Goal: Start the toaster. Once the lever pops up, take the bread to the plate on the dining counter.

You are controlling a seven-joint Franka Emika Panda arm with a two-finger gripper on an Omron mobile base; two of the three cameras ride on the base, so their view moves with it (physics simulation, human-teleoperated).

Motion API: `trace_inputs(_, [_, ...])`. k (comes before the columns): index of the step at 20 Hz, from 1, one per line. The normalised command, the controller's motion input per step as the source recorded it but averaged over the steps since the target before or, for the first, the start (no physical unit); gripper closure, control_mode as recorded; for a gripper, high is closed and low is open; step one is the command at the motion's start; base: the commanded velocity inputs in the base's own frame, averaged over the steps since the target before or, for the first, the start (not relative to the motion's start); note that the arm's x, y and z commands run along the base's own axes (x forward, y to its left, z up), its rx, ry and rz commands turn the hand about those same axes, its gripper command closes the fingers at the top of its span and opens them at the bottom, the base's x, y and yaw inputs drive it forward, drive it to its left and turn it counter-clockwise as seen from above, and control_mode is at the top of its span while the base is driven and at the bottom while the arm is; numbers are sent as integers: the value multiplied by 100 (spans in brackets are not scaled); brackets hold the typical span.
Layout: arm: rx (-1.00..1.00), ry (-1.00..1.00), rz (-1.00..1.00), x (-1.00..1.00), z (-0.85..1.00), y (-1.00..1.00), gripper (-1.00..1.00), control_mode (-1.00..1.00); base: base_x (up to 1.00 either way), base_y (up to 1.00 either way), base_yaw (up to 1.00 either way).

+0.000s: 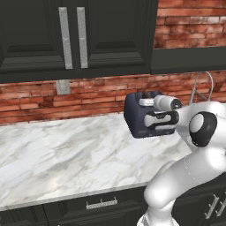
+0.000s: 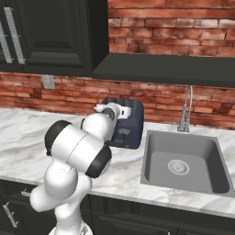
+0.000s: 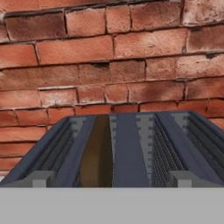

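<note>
Left base view: the toaster (image 1: 140, 118) stands on the marble surface (image 1: 66, 154) against the brick wall, and the arm's hand is level with its upper half, right in front of it.

Right base view: the toaster sits just left of the sink (image 2: 183, 163); the wrist covers its near top corner.

Hand view: the pincer (image 3: 112, 183), its jaws spread wide and holding nothing, looks along the toaster's top. The slots run straight away from it toward the wall, and the bread (image 3: 95, 155) stands edge-on in the second slot from the left — so the slice lies ahead and slightly left. The lever I cannot make out.
</note>
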Motion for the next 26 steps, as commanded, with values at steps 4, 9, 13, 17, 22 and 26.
trace_inputs(4, [0, 0, 0, 3, 0, 0, -100, -100, 0, 0, 0])
trace_inputs(9, [0, 0, 0, 0, 0, 10, -100, -100, 0, 0, 0])
trace_inputs(13, [0, 0, 0, 0, 0, 8, -100, -100, 0, 0, 0])
trace_inputs(17, [0, 0, 0, 0, 0, 0, -100, -100, 0, 0, 0])
trace_inputs(22, [0, 0, 0, 0, 0, 1, -100, -100, 0, 0, 0])
trace_inputs(26, [0, 0, 0, 0, 0, 9, -100, -100, 0, 0, 0])
